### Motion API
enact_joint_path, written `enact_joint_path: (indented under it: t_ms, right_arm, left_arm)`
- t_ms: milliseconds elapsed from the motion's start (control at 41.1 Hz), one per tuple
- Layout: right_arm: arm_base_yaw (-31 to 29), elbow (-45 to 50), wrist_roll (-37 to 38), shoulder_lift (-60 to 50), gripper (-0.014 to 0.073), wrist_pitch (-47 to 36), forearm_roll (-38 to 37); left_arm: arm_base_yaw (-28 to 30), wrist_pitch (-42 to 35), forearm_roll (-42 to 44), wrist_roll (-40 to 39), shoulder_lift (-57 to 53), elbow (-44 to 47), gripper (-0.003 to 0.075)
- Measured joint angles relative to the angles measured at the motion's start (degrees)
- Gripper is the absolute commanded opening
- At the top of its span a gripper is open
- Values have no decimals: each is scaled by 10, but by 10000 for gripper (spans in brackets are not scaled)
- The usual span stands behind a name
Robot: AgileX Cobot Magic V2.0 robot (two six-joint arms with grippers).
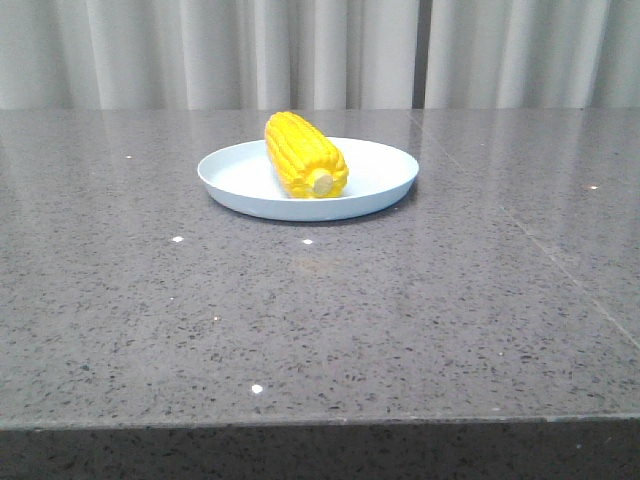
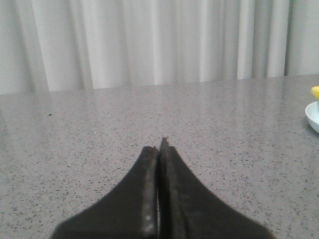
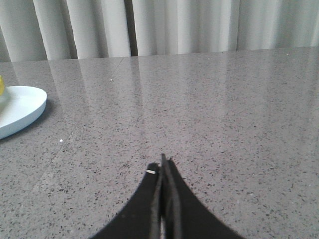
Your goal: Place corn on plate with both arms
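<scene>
Corn on its plate, both pincers pinched together and carrying nothing.

Nearest me, the left gripper [image 2: 160, 142] and right gripper [image 3: 163, 160] sit high over the grey table [image 1: 320, 320], jaws pressed together, well clear of the dish. Farther back the corn [image 1: 305, 155] lies across the plate [image 1: 375, 165], stem end toward us; being round, it could roll off the low rim if an arm nudged the plate.

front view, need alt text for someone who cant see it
A bright yellow corn cob lies on a round pale blue-white plate, its pale cut stem end facing the camera. The plate sits on a speckled grey stone table with pale pleated curtains behind. No robot arm is in view.
</scene>
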Motion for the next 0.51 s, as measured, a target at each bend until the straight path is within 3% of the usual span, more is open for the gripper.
enact_joint_path:
  t_ms: [511]
  right_arm:
    - [0,0,-16,0,-68,-14,5]
  left_arm:
    - [0,0,0,0,0,0,-20]
